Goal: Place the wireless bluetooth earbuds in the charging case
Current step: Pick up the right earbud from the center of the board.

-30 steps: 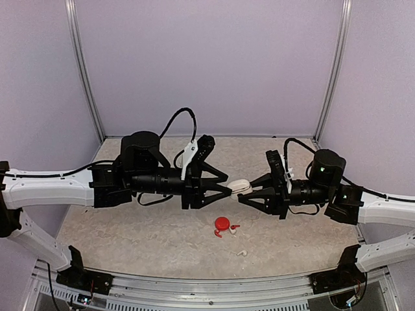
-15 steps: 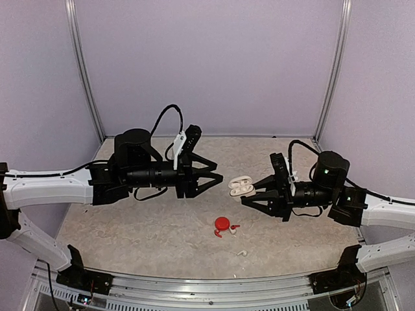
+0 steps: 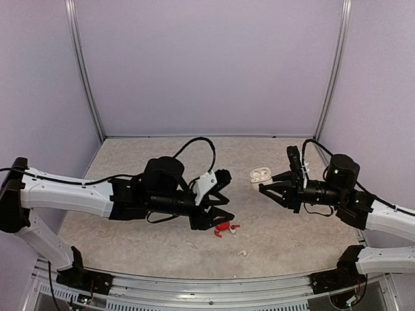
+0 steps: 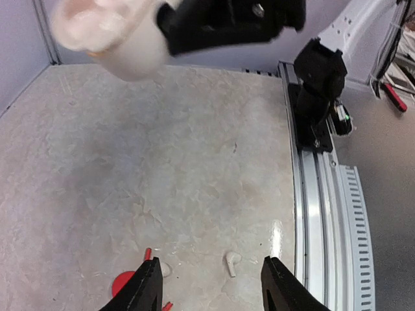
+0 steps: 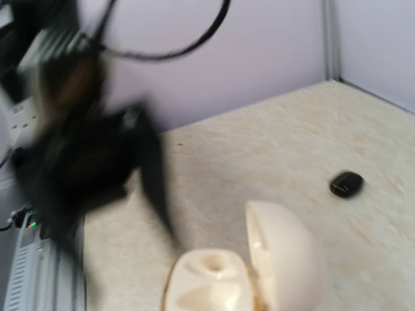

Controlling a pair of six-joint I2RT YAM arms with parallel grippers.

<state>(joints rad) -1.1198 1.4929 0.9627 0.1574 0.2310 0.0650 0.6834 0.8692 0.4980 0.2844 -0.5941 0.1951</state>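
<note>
Lilac walls [image 3: 207, 65] close round the pale marbled table [image 3: 130, 233] you are working over. Your right pincer [image 3: 264, 186] is clamped tight on the white charging case [image 3: 261, 174] and holds it up off the table, over on the right and towards the back. The case is open (the right wrist view shows two hollows in its base, with the lid [image 5: 285, 256] standing up beside them).

Your left pincer [image 3: 224, 208] hangs well above the front middle of the table. Its fingers [image 4: 146, 288] are moderately parted, and the table and the white earbud show between them; it grips nothing. Well below its tips lies the red case [image 3: 222, 225], flat on the table. The thin red earbuds [image 3: 232, 227] lie right against that case or a hair off it (too small for you to tell which).

The white earbud [image 3: 241, 252] lies on its own nearer the front edge, near the red case but apart from it. In the left wrist view it sits on the table, seen through the gap between your two fingertips, and neither touches it.

A small black case [image 5: 345, 183] rests on the table in the right wrist view, well apart from the white charging case. Your left arm is only a dark blur in that view.
</note>
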